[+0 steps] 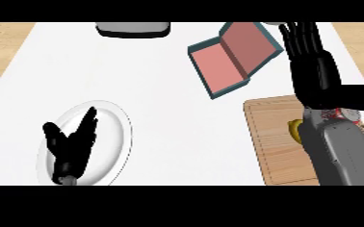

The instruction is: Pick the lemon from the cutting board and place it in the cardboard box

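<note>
White table (156,91) fills most of the head view, with tan wood strips showing at its far left and right edges. Wooden cutting board (274,144) lies at the right near side of the table, largely overlapped by the right grey forearm (338,149). Cardboard box (231,57), dark teal outside and pinkish inside, lies open and tilted on the far right part of the table, apart from the board. White plate (113,125) sits at the near left. A grey object (134,28) is cut by the far edge, type unclear. Right robot hand (307,53) extends above the board toward the far right corner, just beside the box, fingers straight, released, holding nothing. Left robot hand (71,144) shows over the plate, fingers up and spread, released, at rest. Lemon (293,128) is on the cutting board, only a small yellow sliver visible against the right forearm's edge.
</note>
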